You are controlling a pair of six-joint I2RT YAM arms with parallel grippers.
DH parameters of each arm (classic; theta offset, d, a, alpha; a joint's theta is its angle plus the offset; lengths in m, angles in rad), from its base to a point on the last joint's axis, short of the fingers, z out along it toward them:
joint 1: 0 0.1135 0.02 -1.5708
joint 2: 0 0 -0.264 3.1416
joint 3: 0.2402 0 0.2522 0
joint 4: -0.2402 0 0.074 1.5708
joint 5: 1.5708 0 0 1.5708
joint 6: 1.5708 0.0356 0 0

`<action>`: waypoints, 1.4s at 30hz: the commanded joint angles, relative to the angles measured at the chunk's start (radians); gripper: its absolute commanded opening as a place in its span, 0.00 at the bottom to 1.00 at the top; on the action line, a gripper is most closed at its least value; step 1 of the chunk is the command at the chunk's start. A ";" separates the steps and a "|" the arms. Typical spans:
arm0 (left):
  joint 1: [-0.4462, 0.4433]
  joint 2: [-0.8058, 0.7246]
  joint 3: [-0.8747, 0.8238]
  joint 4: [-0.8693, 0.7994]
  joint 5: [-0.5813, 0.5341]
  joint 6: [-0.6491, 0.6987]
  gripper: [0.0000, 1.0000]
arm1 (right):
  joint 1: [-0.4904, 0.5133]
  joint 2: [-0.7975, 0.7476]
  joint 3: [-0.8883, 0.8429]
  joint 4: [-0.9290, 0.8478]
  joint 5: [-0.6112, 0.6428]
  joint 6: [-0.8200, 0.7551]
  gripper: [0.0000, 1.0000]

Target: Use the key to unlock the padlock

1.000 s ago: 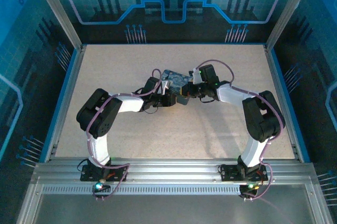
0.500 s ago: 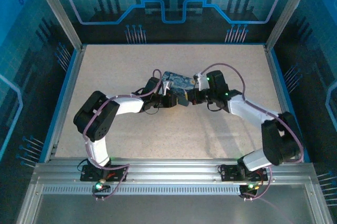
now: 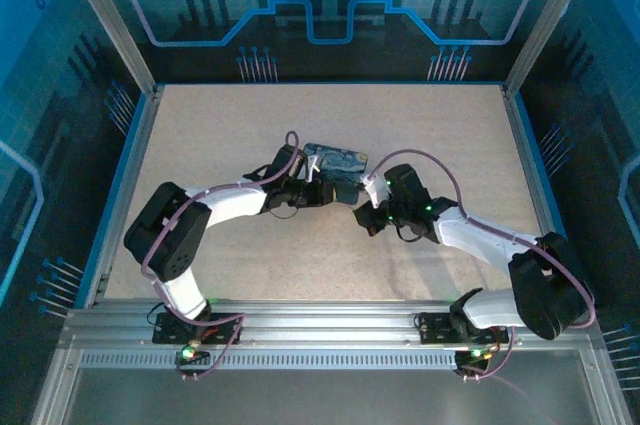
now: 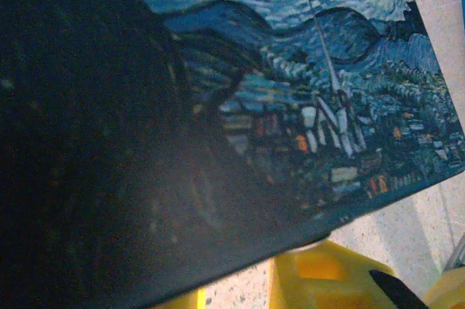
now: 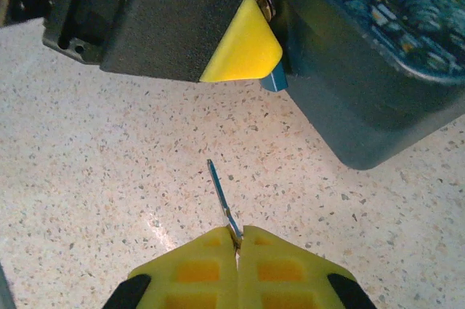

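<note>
Firmly, the right end effector [image 5: 237, 240] pinches the key [image 5: 220, 198] near the box [image 5: 363, 69].

The left arm [image 3: 225, 203] rises from its base to a bent elbow on the left, and its forearm runs right toward the desk's middle, ending in the left claw [image 3: 325, 191]. One of its yellow pads [image 5: 243, 43] shows from the right wrist; how its jaws stand I cannot tell. The right arm [image 3: 480, 235] folds low with its elbow far out to the right and its forearm reaching left. The right claw [image 5: 238, 240] has its jaws pressed together, pinching the key [image 5: 220, 196] at the tips. The two claws are near each other but apart.
</note>
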State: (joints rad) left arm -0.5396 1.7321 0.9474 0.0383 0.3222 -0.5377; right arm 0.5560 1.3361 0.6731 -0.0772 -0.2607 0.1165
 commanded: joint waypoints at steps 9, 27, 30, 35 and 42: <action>-0.006 -0.066 0.053 -0.088 0.086 -0.052 0.22 | 0.054 0.093 -0.026 0.099 0.047 -0.074 0.00; -0.006 -0.074 0.056 -0.101 0.086 -0.055 0.22 | 0.062 0.164 -0.040 0.198 0.068 -0.072 0.00; -0.006 -0.075 0.057 -0.103 0.087 -0.055 0.22 | 0.062 0.172 -0.040 0.213 0.077 -0.073 0.00; -0.006 -0.075 0.055 -0.102 0.087 -0.054 0.22 | 0.061 0.187 -0.038 0.236 0.087 -0.076 0.00; -0.006 -0.078 0.053 -0.105 0.087 -0.053 0.22 | 0.062 0.214 -0.030 0.270 0.095 -0.074 0.00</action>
State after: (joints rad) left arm -0.5396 1.6947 0.9737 -0.0692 0.3763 -0.5861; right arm 0.6033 1.5360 0.6353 0.1543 -0.1818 0.0509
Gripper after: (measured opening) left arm 0.217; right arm 0.041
